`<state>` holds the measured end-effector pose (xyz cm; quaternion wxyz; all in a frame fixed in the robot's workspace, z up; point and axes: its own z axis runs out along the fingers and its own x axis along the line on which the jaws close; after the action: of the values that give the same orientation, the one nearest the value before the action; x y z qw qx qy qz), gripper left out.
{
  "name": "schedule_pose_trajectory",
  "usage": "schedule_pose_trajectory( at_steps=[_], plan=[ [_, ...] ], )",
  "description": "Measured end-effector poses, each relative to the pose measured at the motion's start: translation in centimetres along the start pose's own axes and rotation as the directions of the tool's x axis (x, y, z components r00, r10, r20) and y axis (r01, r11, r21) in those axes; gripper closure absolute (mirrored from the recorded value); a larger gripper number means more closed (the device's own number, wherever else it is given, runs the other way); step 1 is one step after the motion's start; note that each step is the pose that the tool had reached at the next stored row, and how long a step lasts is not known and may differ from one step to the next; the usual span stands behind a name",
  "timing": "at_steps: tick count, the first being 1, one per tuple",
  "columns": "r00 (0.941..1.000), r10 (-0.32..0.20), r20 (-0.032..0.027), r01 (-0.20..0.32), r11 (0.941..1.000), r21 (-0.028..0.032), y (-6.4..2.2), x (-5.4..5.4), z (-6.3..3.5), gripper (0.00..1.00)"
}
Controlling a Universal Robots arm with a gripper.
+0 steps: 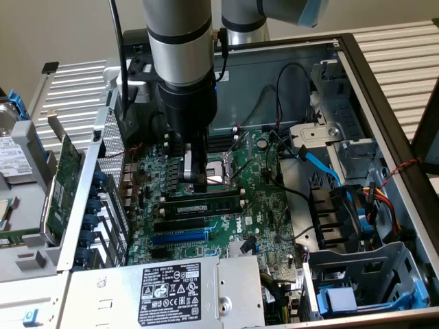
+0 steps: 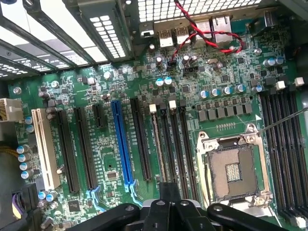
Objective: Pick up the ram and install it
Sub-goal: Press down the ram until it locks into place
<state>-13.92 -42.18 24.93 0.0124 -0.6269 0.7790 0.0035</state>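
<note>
The ram (image 1: 203,206), a long dark-green stick with a pale label, stands on edge in a black memory slot on the motherboard (image 1: 267,205), beside the CPU socket (image 1: 221,177). In the wrist view the ram (image 2: 158,144) is seen edge-on as a thin pale line between the black slots. My gripper (image 1: 199,185) hangs straight down just above the ram, on the socket's side. Its fingers are shut together with nothing between them. In the wrist view the gripper (image 2: 168,188) sits over one end of the ram's slot. I cannot tell whether it touches the ram.
The open computer case (image 1: 384,116) walls in the board. A power supply (image 1: 171,288) lies along the near edge, with drive cages and blue cables (image 1: 357,205) on the exterior view's right. A green expansion card (image 1: 65,178) stands outside the case at the left. Red wires (image 2: 202,33) cross the rear ports.
</note>
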Motion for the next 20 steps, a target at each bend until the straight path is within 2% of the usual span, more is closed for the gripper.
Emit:
schedule_pose_trajectory(
  at_steps=[5, 11, 16, 20],
  plan=[
    [0.9981, 0.061, -0.0004, -0.061, 0.9981, 0.0015, 0.0, 0.0, 0.0, 0.89],
    [0.9894, 0.145, -0.0012, -0.145, 0.9894, 0.0033, 0.0, 0.0, 0.0, 0.89],
    [0.9759, 0.218, -0.0016, -0.218, 0.9759, 0.0051, 0.0, 0.0, 0.0, 0.89],
    [0.9613, 0.276, -0.0019, -0.276, 0.9613, 0.0067, 0.0, 0.0, 0.0, 0.89]
  ],
)
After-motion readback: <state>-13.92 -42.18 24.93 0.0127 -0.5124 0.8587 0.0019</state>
